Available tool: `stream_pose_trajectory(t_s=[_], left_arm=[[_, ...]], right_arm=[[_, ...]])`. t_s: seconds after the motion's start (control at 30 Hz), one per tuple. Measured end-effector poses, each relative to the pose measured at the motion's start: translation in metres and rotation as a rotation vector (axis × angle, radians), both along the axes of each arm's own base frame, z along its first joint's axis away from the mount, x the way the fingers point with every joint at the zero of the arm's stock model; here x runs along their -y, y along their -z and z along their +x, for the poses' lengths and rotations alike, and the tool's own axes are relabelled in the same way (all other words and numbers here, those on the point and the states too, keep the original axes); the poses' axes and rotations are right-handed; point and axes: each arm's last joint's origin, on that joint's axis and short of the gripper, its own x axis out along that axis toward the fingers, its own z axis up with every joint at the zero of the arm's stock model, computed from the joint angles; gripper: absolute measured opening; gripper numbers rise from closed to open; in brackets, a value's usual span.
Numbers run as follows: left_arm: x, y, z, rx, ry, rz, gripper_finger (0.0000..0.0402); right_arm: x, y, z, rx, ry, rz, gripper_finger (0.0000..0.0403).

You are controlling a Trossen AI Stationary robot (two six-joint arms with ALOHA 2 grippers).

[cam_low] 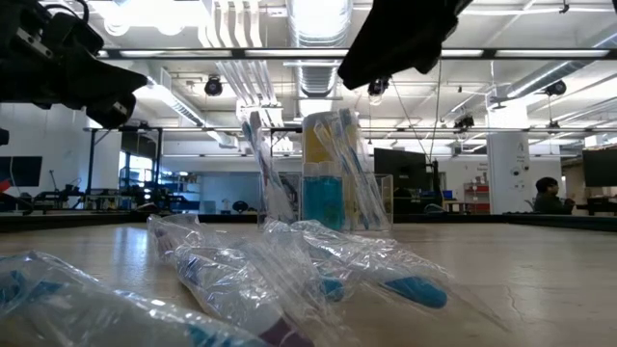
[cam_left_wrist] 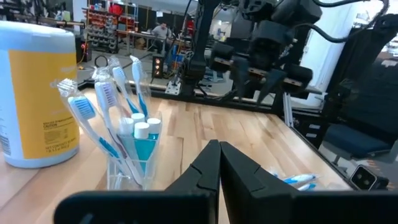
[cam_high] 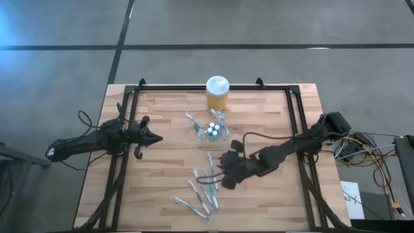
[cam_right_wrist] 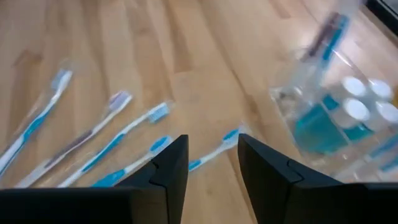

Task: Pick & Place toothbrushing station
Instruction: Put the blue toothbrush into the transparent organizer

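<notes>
While my right gripper [cam_right_wrist: 211,165] hovers part-open over loose toothbrushes [cam_right_wrist: 214,146] mid-table, no pick's on: it's closing empty, well above them. Left gripper [cam_high: 155,137] shut, parked left.

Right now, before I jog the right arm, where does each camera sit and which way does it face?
High: overhead, straight down on the table; both arms show.
Low: table height, level across wrapped toothbrushes toward the clear holder; arms overhead.
Left wrist: past the shut left gripper toward the clear holder and yellow jar.
Right wrist: down between open fingers onto loose toothbrushes.
Shared: all four show the clear holder.
</notes>
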Motion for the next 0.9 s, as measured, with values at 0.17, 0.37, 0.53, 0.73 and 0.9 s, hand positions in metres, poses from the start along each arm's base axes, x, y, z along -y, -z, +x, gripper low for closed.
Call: stream_pose_trajectory(t_s=[0.17, 0.37, 0.53, 0.73, 0.9], left_arm=[[0.000, 0.000, 0.000, 0.005, 0.001, 0.040, 0.0010], [0.000, -0.001, 0.000, 0.008, 0.000, 0.048, 0.0010], [0.000, -0.002, 0.000, 0.022, 0.002, 0.065, 0.0010], [0.000, -0.003, 0.000, 0.031, 0.001, 0.076, 0.0010], [0.000, -0.004, 0.000, 0.048, 0.001, 0.082, 0.0010]], right_arm=[[-0.005, 0.003, 0.003, -0.007, -0.035, -0.035, 0.0106], [0.003, -0.027, -0.028, 0.187, -0.214, -0.075, 0.0058], [0.029, -0.043, -0.079, 0.455, -0.360, -0.065, 0.0014], [0.059, -0.030, -0.144, 0.697, -0.323, -0.034, 0.0008], [0.079, -0.012, -0.180, 0.805, -0.252, -0.020, 0.0008]])
